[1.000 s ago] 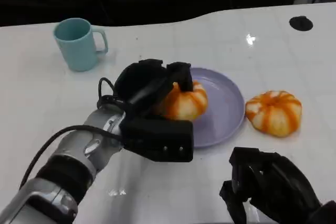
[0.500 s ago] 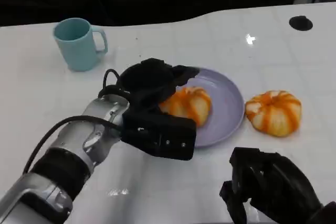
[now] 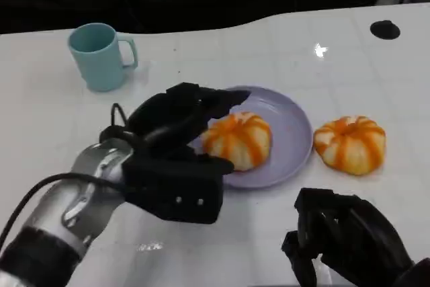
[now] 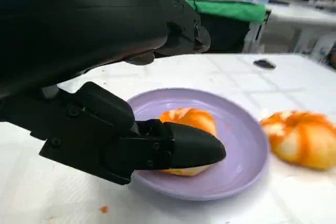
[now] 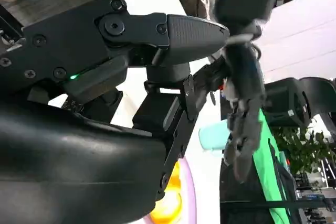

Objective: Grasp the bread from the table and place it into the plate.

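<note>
A round orange-striped bread [image 3: 238,139] lies on the purple plate [image 3: 290,132] at the table's middle. My left hand [image 3: 176,117] hovers at the plate's left rim, fingers spread, holding nothing. In the left wrist view one fingertip [image 4: 195,150] reaches in front of the bread [image 4: 190,120] on the plate [image 4: 242,148]. A second striped bread [image 3: 350,143] sits on the table just right of the plate, also seen in the left wrist view [image 4: 302,138]. My right hand [image 3: 344,238] rests low at the near right, fingers curled in with nothing in them.
A teal mug [image 3: 101,54] stands at the back left. A small black disc [image 3: 385,29] sits near the far right edge. The white table [image 3: 282,52] ends in a dark drop behind. The right wrist view looks past its own hand [image 5: 105,119] to my left hand [image 5: 242,103].
My left hand has let go of the bread and drawn back to the left, fingers spreading. The bread now lies on the plate. The right hand has not moved.
</note>
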